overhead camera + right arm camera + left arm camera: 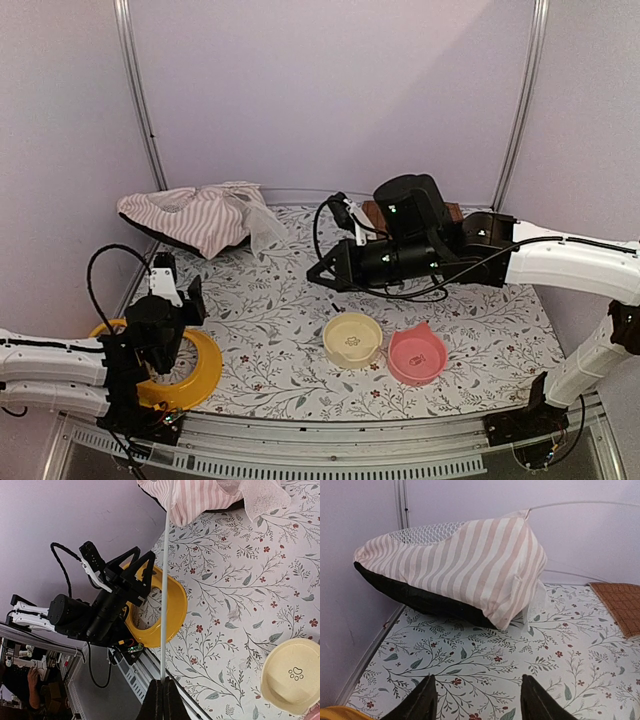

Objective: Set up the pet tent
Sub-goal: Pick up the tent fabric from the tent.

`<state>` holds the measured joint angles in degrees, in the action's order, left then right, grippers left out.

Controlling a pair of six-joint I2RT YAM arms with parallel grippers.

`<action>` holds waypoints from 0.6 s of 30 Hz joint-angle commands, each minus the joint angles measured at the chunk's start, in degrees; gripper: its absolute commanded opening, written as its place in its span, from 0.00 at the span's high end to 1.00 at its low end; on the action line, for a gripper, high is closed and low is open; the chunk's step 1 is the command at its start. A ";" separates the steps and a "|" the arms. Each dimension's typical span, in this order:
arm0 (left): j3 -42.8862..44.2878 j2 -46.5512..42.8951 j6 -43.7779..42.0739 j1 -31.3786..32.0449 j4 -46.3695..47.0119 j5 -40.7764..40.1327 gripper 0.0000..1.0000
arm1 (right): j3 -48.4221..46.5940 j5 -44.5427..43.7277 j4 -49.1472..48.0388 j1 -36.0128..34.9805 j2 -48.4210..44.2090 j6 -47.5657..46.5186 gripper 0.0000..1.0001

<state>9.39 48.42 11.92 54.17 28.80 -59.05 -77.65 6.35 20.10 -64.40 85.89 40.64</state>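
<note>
Clamping the right gripper (161, 684) on the pole (163, 580), seemingly to raise the tent (200, 215), you had the left gripper (477, 680) ready, jaws apart.

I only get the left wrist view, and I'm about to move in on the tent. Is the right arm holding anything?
Observer: Yes. The right gripper is shut on a thin pole that runs up to the pet tent.
Operator: Anything on the table I can't see?
Observer: A cream bowl and a pink bowl sit side by side towards the front edge, on the right half.
</note>
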 commanded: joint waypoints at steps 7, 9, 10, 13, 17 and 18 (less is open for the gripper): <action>4.14 11.04 -5.25 -8.81 8.88 11.59 0.42 | -2.42 0.15 -3.66 1.93 0.48 -2.04 1.00; 5.49 12.78 -5.39 -10.54 9.53 11.73 0.41 | -2.42 0.27 -3.51 2.06 0.43 -2.22 1.00; 6.22 13.36 -5.89 -11.38 9.74 12.03 0.42 | -2.42 0.31 -3.42 2.13 0.35 -2.35 1.00; 8.26 15.22 -9.36 -12.94 11.53 13.27 0.41 | -2.34 0.40 -3.14 2.25 0.21 -2.48 1.00; 10.45 17.02 -12.74 -15.99 12.48 17.48 0.41 | -2.16 0.43 -3.22 2.26 0.07 -2.45 1.00; 10.77 17.38 -13.47 -16.69 12.58 18.54 0.41 | -2.11 0.46 -3.26 2.26 0.00 -2.42 1.00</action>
<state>18.13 64.62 2.90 40.18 38.37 -45.19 -78.26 7.81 20.12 -62.92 85.97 39.57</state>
